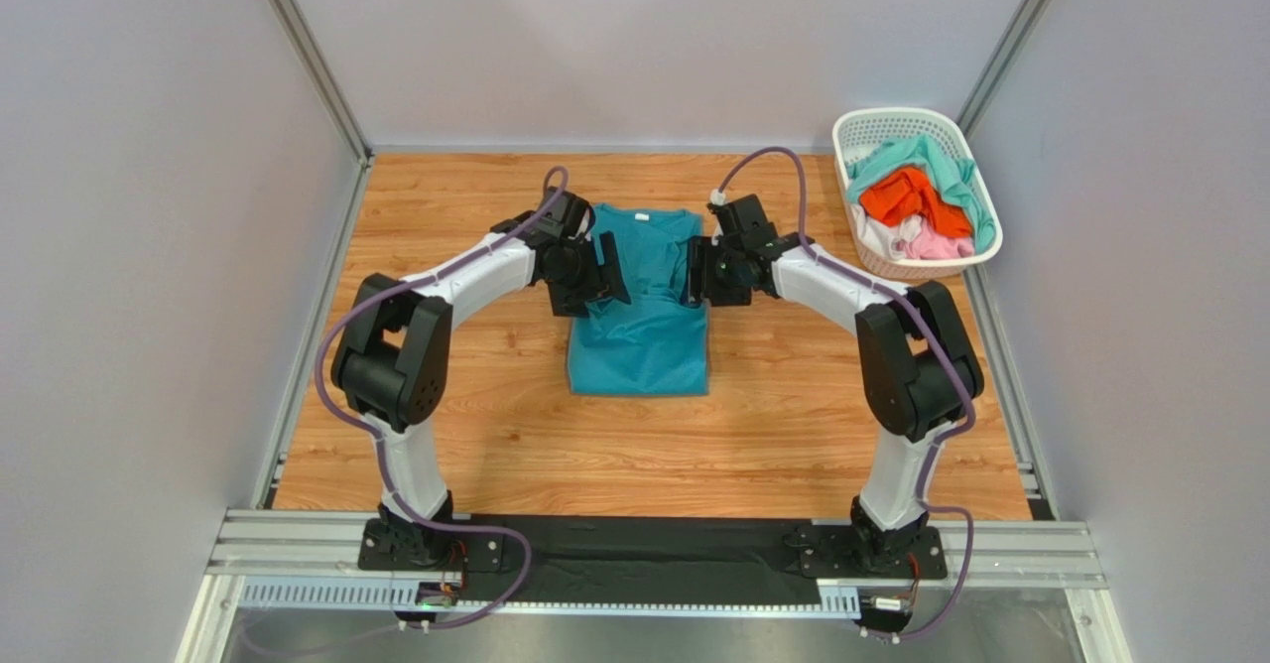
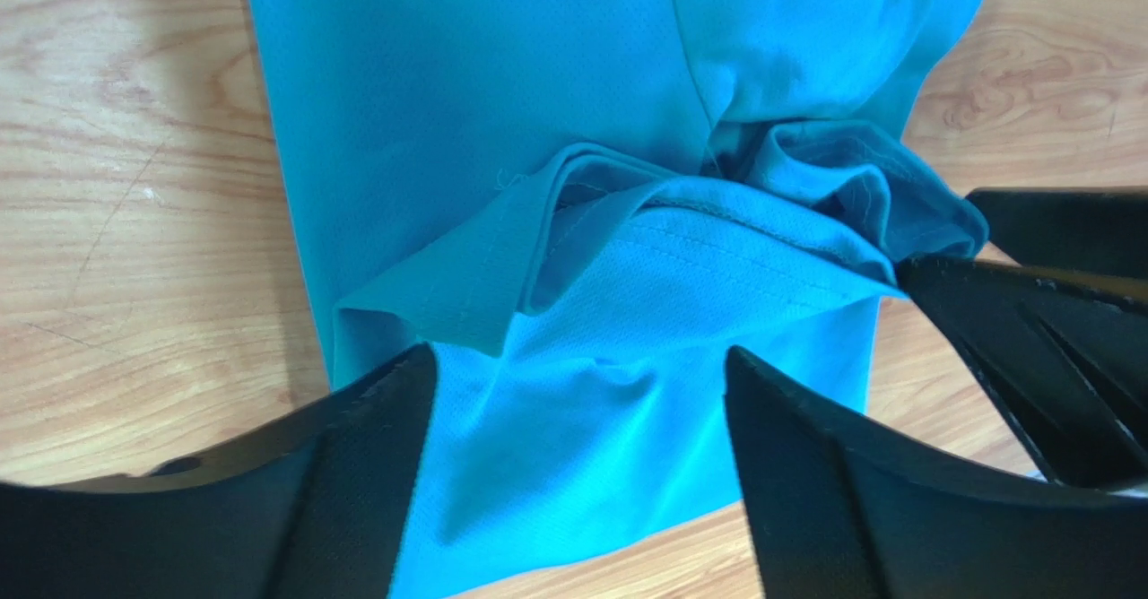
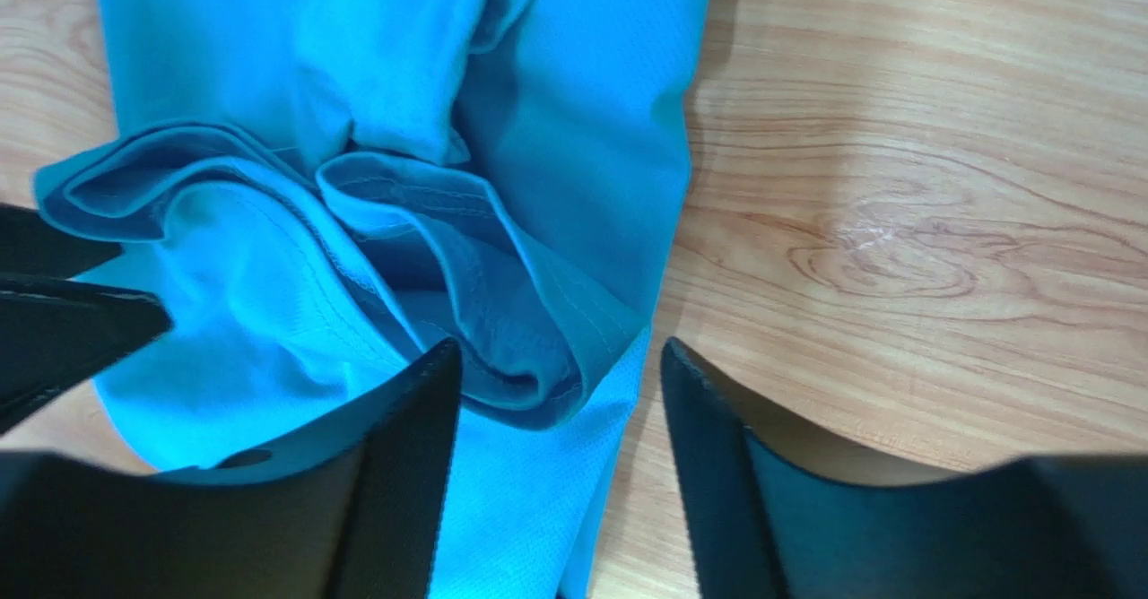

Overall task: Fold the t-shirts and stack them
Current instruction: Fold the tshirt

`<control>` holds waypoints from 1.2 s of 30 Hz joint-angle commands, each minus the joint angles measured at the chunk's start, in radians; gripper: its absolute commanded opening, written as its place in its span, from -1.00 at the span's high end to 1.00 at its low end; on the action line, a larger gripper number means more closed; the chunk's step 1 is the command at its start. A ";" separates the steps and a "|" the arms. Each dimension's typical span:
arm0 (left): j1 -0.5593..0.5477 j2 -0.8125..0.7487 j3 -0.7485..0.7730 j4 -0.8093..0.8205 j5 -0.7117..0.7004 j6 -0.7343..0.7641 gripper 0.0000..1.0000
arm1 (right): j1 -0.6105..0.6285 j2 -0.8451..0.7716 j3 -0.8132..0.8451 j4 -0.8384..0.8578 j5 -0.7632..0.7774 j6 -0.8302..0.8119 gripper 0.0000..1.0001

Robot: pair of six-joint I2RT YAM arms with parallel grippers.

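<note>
A teal-blue t-shirt (image 1: 641,328) lies flat on the wooden table, its white neck label (image 1: 643,217) at the far end and both sleeves turned in over the body. My left gripper (image 1: 608,273) hovers over the shirt's left side and stands open; in the left wrist view (image 2: 580,357) the rumpled, raised hem lies just ahead of its fingertips. My right gripper (image 1: 690,273) is open over the right side; the right wrist view (image 3: 561,350) shows the rumpled folded-up hem (image 3: 526,344) just ahead of its fingertips, ungripped. The two grippers face each other closely.
A white lattice basket (image 1: 895,115) stands at the back right corner holding orange (image 1: 902,194), mint-green (image 1: 942,157) and pale pink (image 1: 932,243) t-shirts. Grey walls enclose the table on three sides. Bare wood (image 1: 492,440) lies in front of the teal shirt.
</note>
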 commanded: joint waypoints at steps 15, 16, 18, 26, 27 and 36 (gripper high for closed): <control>0.005 -0.461 -0.265 0.017 -0.041 -0.025 -0.99 | 0.130 -0.361 -0.185 0.064 -0.138 0.006 -1.00; 0.005 -0.509 -0.292 0.015 -0.049 -0.028 -0.99 | 0.139 -0.356 -0.189 0.071 -0.142 0.006 -1.00; 0.005 -0.560 -0.383 0.014 -0.061 -0.045 -0.99 | 0.161 -0.338 -0.185 0.079 -0.147 0.010 -1.00; 0.004 -0.766 -0.659 0.032 -0.103 -0.057 -0.99 | 0.193 -0.125 -0.075 0.097 -0.173 0.009 -1.00; 0.004 -0.789 -0.671 0.034 -0.100 -0.057 -0.99 | 0.195 -0.105 -0.044 0.096 -0.162 0.007 -1.00; 0.004 -0.806 -0.704 0.043 -0.181 -0.033 -0.99 | 0.166 0.142 0.197 0.073 -0.084 -0.011 -1.00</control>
